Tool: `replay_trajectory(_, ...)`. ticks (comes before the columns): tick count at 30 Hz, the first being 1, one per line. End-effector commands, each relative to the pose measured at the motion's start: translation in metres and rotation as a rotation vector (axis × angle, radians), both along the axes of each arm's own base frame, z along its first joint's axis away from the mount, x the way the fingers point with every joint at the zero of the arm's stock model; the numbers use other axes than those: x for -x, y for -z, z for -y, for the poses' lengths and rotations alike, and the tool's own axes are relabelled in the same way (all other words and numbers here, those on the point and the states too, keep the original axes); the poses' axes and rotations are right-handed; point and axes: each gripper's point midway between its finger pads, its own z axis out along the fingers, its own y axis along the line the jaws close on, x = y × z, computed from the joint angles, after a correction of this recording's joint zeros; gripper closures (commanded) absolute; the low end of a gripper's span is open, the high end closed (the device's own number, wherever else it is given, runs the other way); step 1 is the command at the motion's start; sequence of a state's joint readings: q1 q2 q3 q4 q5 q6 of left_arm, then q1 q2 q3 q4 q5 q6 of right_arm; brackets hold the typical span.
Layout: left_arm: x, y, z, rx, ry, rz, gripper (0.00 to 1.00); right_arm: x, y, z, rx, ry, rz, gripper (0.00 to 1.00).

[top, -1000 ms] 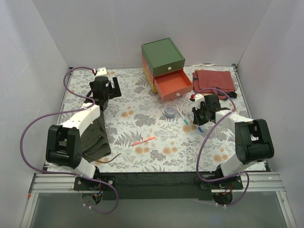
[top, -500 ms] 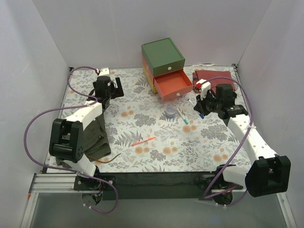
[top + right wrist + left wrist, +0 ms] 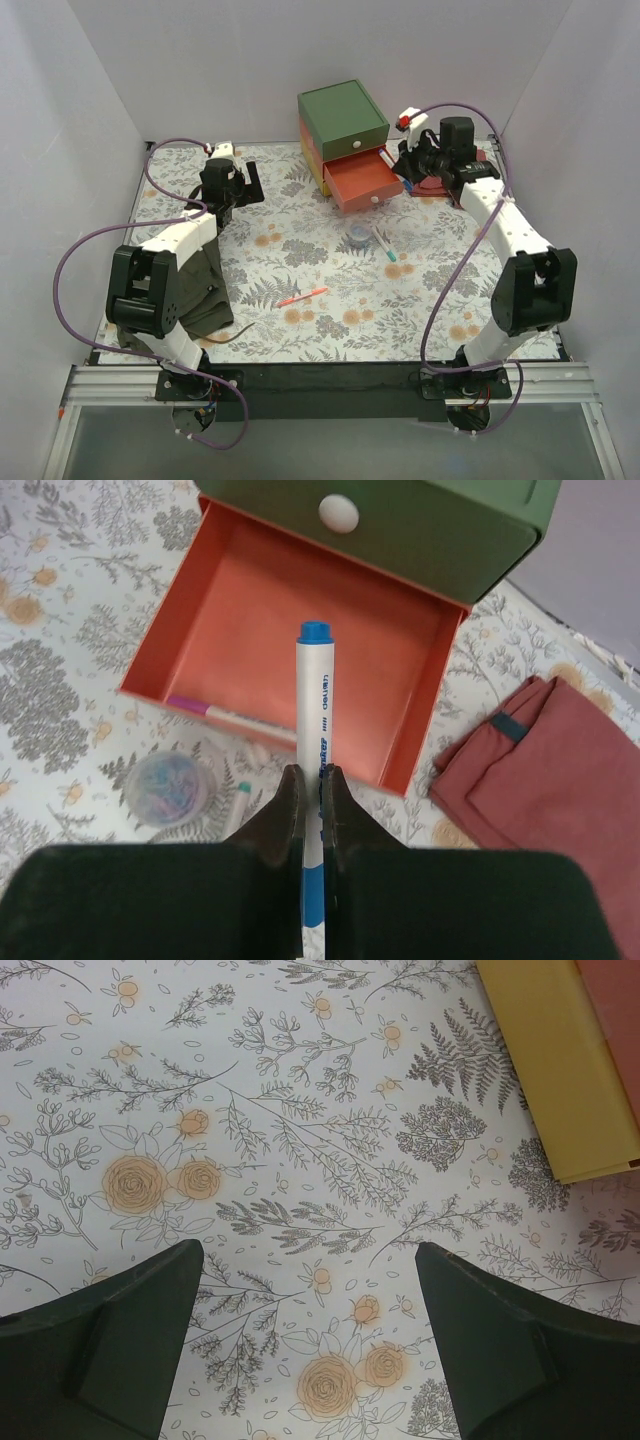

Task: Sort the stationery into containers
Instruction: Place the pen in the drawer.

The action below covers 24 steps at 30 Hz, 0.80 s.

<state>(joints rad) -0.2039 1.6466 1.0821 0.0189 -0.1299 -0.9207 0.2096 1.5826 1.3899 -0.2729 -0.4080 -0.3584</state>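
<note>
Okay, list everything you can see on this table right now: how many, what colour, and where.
Drawer box: one, green, salmon and yellow layers, far middle.
Salmon drawer: one, pulled open.
Pink pen: one, inside the open drawer.
White marker: one, blue cap, held over the drawer.
White pen: one, teal tip, before the drawer.
Round tub: one, grey-blue, beside that pen.
Orange-red pen: one, table middle.
Red cloth: one, right of the box.
Olive cloth: one, near left.
Left gripper: open, empty.
Right gripper: shut on the white marker.
</note>
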Motion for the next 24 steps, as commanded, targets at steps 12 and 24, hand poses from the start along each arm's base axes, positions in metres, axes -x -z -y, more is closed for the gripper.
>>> replay_trajectory(12,0.004,-0.037,-0.001,0.015,0.014,0.074,0.11,-0.04,-0.018,-0.069,0.339,-0.373,0.429,0.99)
replay_trajectory(24,-0.001,-0.038,0.002,0.026,0.02,0.083,0.11,-0.025,0.012,-0.081,0.578,-0.531,0.554,0.99)
